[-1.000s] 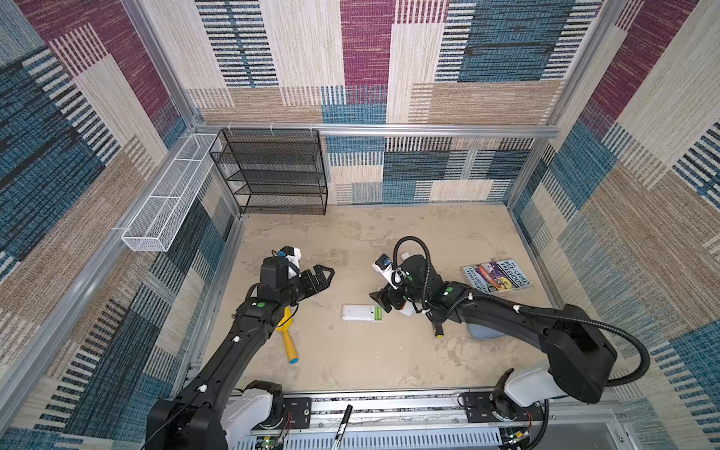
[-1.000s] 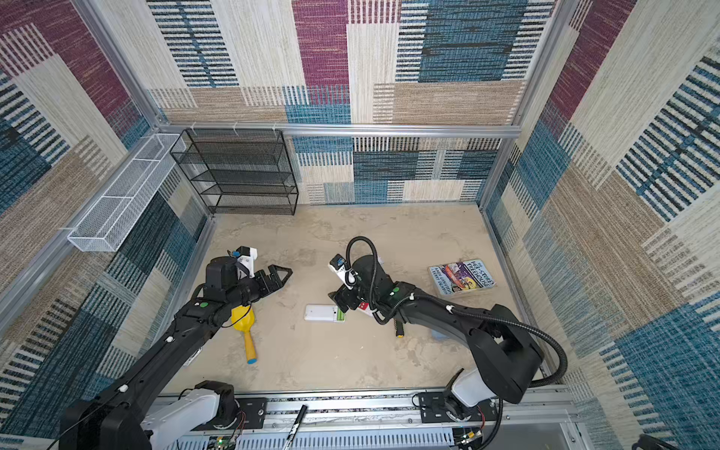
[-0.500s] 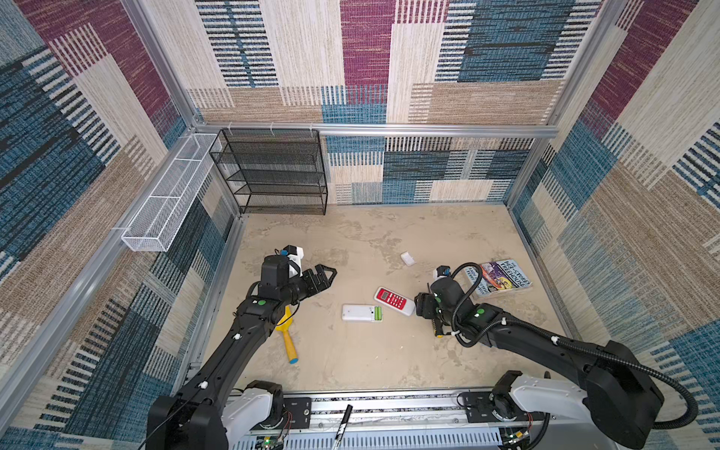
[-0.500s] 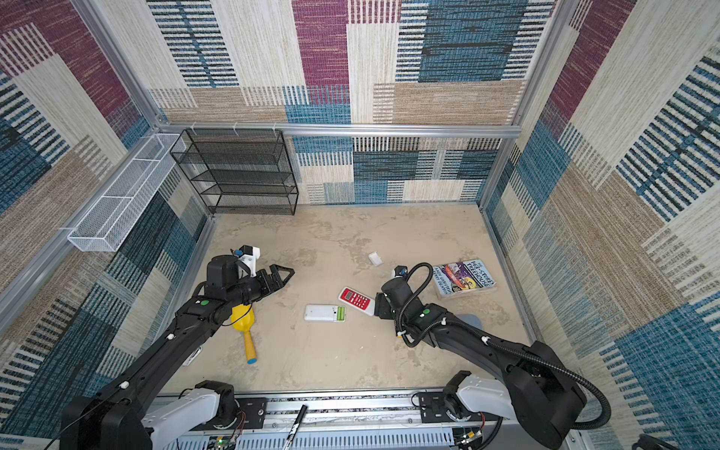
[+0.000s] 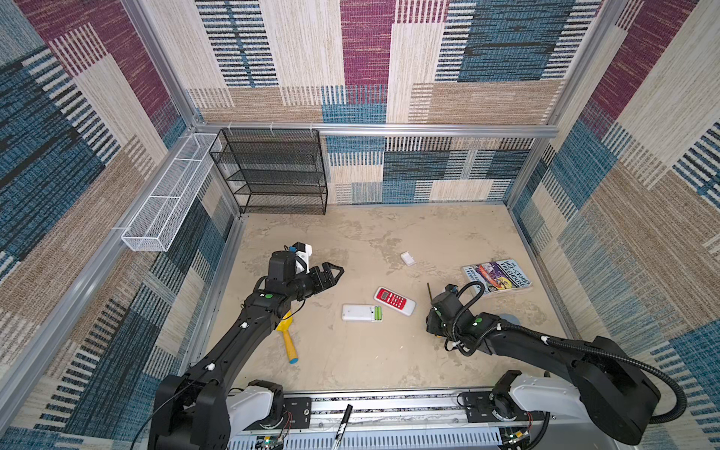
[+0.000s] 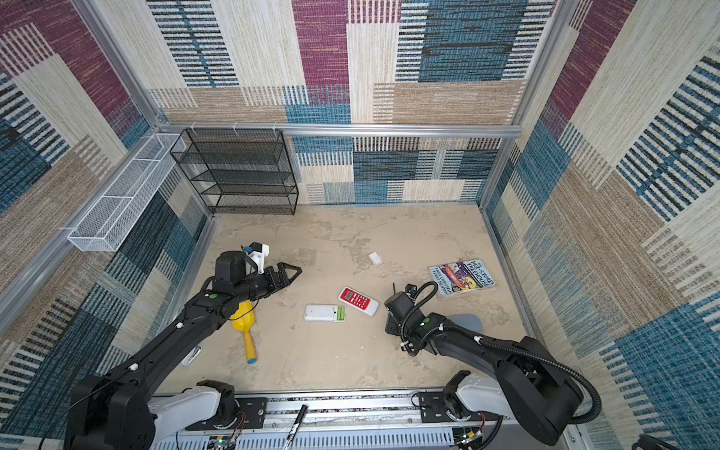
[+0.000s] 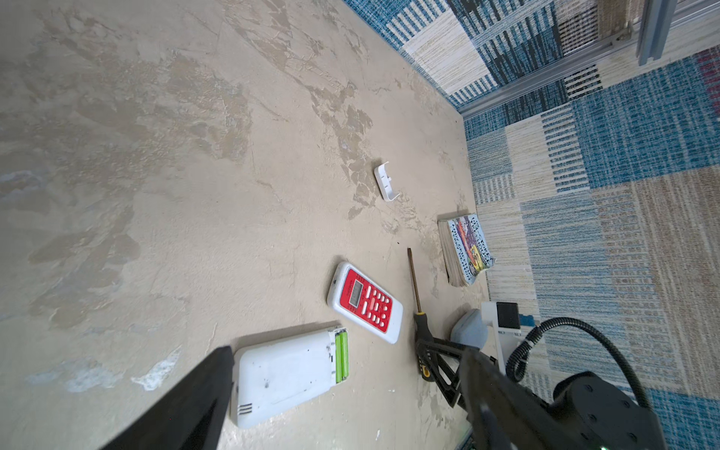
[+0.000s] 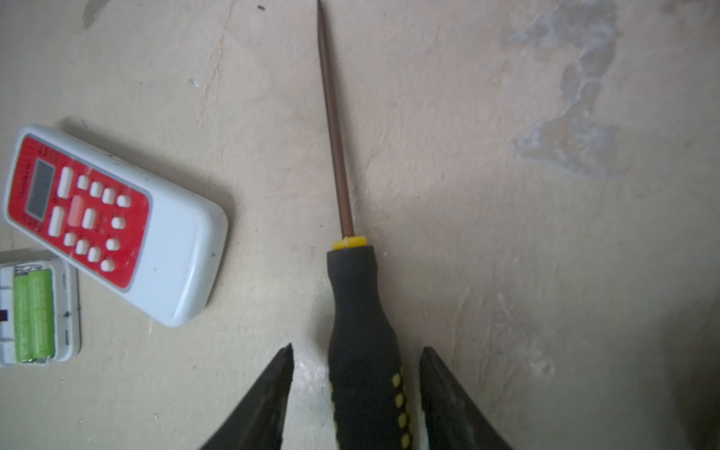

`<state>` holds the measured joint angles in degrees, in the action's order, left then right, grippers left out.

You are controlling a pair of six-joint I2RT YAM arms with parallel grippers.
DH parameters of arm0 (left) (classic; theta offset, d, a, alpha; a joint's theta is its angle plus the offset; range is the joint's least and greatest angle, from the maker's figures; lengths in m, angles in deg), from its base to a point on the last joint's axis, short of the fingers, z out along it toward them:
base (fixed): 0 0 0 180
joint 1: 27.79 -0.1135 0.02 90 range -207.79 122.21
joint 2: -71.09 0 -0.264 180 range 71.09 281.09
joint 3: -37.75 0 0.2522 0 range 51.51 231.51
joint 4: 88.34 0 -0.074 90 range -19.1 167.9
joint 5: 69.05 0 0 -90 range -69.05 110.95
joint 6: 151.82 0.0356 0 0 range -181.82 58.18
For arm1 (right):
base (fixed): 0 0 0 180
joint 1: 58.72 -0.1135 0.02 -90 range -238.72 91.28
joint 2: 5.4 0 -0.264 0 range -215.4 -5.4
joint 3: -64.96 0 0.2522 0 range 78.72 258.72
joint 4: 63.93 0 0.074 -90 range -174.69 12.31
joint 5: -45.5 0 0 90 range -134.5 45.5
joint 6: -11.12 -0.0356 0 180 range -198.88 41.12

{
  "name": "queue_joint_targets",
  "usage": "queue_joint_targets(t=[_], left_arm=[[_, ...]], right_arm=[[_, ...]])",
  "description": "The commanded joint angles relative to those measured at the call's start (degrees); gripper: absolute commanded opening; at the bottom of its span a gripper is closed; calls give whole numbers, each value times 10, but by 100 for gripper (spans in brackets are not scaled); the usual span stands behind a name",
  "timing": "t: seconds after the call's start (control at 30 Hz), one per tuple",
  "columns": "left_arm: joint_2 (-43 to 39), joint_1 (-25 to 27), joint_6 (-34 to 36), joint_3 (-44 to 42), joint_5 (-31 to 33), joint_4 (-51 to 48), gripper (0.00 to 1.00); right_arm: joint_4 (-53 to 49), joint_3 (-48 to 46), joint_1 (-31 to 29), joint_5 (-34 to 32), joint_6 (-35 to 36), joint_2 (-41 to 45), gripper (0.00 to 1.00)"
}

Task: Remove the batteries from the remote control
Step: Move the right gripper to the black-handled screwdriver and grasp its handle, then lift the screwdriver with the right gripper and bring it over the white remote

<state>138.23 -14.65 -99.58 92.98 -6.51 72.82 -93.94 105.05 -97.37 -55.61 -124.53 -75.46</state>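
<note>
Black right jaws, seen in the right wrist view: apart, one on each side of the screwdriver handle, with a strip of desk showing on both sides. Not clamped. The handle is black with yellow dots and a yellow collar. Its brown shaft lies flat on the desk, pointing away from the jaws.

Left jaws: wide apart above the desk, towards the left side in both top views and well apart from the remotes.

Outward from the right jaws:
- Red-faced remote lies keys up, near the screwdriver and apart from it.
- White remote lies face down just beside the red one. I cannot tell whether their corners touch.
- Its battery bay is uncovered at the end nearest the red remote. Two green batteries sit in it side by side, seated in the bay.
- Battery cover, small and white, lies alone on the desk farther back, well apart from both remotes.
- Book with a colourful cover lies flat near the right wall, beyond the right arm.
- Blue-grey rounded lump sits beside that arm; I cannot tell what it is.

Left side: yellow scoop with a blue-tipped handle lies on the desk, partly under the left arm.

Back left corner: black wire shelf stands against the rear wall. A white mesh basket hangs on the left wall.
</note>
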Motion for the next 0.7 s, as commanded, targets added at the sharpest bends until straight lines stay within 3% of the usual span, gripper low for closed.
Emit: queue_joint_targets(t=[0.0, 0.17, 0.33, 0.53, 0.67], left_arm=[[10, 5, -9, 8, -16, 28, 93], [23, 13, -2, 14, -13, 28, 92], [31, 17, 19, 19, -6, 28, 91], [33, 31, 100, 38, 29, 27, 89], [25, 55, 182, 51, 81, 26, 90]], right_arm=[[8, -3, 0, 6, -8, -5, 42], [-2, 8, -1, -3, 16, 10, 16], [1, 35, -1, 7, 97, 48, 2], [27, 78, -1, 81, 237, 103, 0], [50, 107, -1, 160, 315, 88, 0]])
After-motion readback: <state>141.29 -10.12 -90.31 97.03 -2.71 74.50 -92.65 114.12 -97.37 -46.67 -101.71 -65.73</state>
